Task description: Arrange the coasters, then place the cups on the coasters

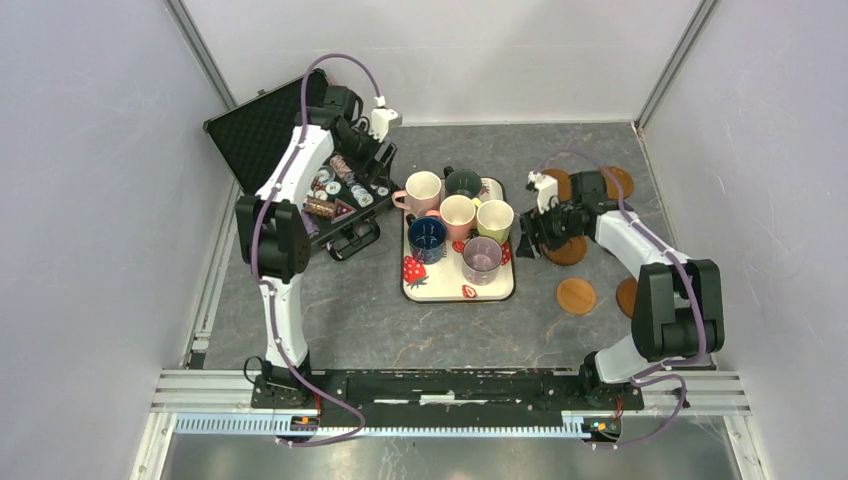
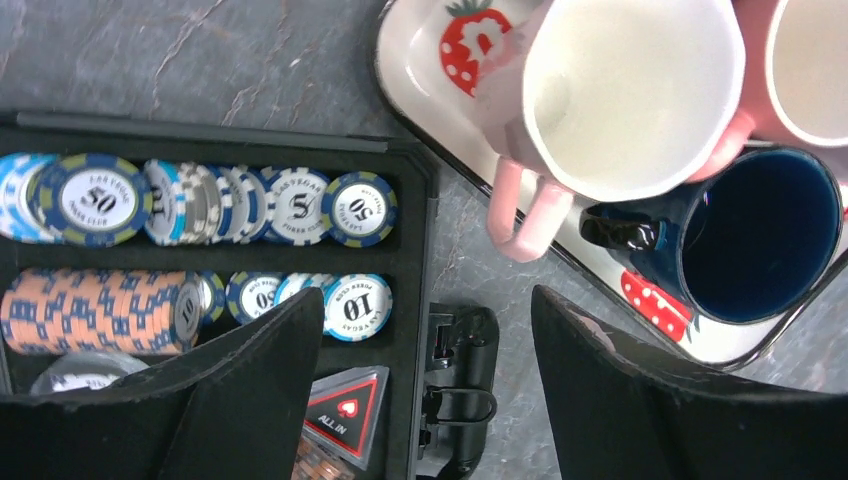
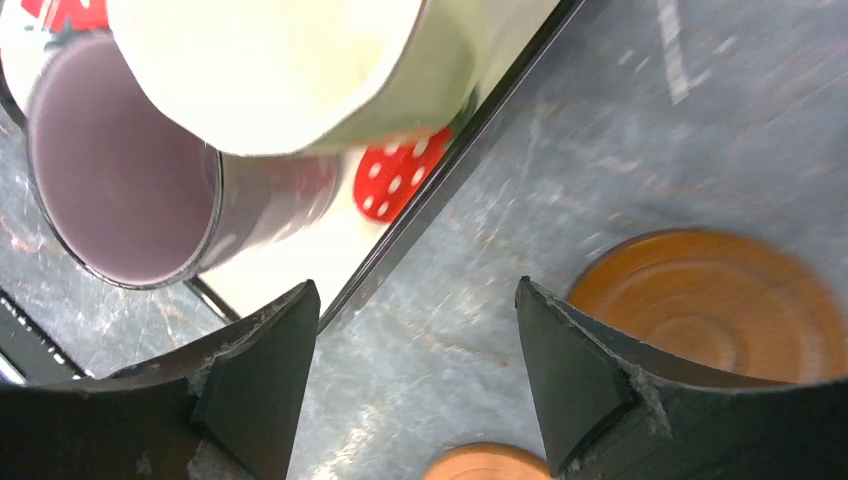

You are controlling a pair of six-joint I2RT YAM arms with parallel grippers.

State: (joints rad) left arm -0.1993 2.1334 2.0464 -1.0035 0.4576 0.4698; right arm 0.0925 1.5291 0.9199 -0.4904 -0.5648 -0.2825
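Several cups stand on the strawberry-print tray [image 1: 440, 290]: two pink [image 1: 422, 188] [image 1: 458, 212], dark green [image 1: 463, 183], yellow-green [image 1: 494, 217], navy [image 1: 427, 236] and lilac [image 1: 482, 257]. Brown coasters [image 1: 576, 296] [image 1: 570, 252] [image 1: 617, 182] lie on the table right of the tray. My right gripper [image 1: 527, 238] [image 3: 415, 292] hangs open over bare table between the tray's edge and a coaster [image 3: 720, 300], holding nothing. My left gripper [image 1: 375, 160] [image 2: 428, 340] is open over the chip case's latch, left of a pink cup [image 2: 620, 90] and the navy cup [image 2: 760, 235].
An open black case [image 1: 265, 125] of poker chips [image 2: 95, 200] sits left of the tray, under my left arm. Two more coasters [image 1: 556, 183] [image 1: 627, 297] are partly hidden behind my right arm. White walls close in the table on three sides.
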